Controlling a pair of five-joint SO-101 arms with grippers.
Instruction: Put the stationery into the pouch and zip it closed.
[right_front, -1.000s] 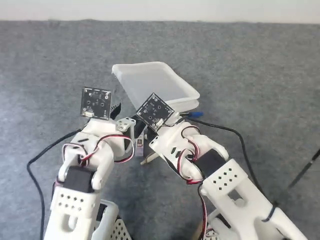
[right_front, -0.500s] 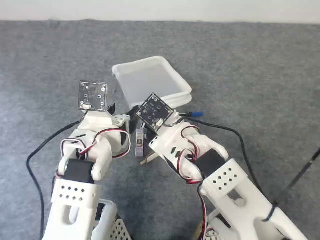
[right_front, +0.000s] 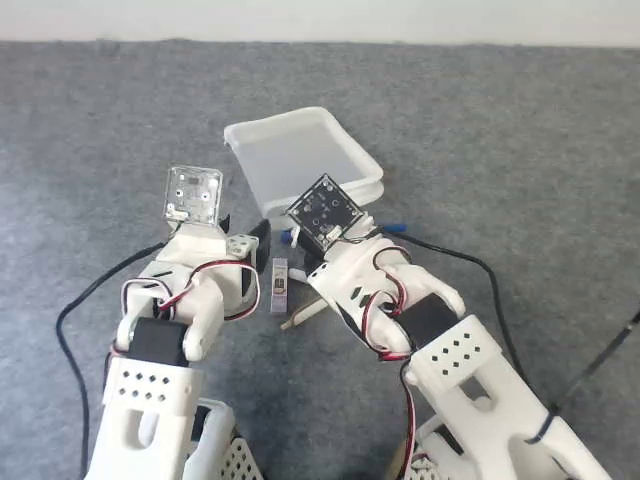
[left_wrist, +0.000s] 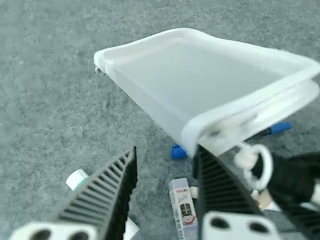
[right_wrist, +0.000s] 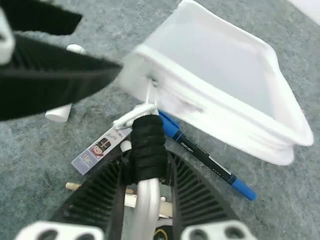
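- My left hand (left_wrist: 165, 156) sits left of the table's middle. Its jaws are partly open and grip nothing, and they open toward the near edge of the pouch.
- A white capped tube (left_wrist: 77, 179) lies on the table just beside that hand's outer finger (left_wrist: 107, 195).
- A small printed eraser-like block (right_front: 279, 283) lies flat on the grey table (right_front: 520, 130) between the two arms, on the near side of the pouch.
- A thin wooden stick (right_front: 303, 316) lies slanted just beside the block, partly under the right arm.
- The translucent white pouch (right_front: 300, 155) is at mid-table, toward the far edge. I can't make out anything inside it. From the left wrist view its near rim sits above the stationery, though I cannot tell whether it touches either of the left hand's fingers.
- My right hand (right_wrist: 146, 156) is at the pouch's near corner. Its jaws are pressed together on a black-wrapped zip pull (right_wrist: 147, 140), which a white loop ties to the pouch's edge.
- A blue pen (right_wrist: 200, 155) lies on the table, partly under the pouch's near edge, with its blue cap end poking out toward the table's right edge.
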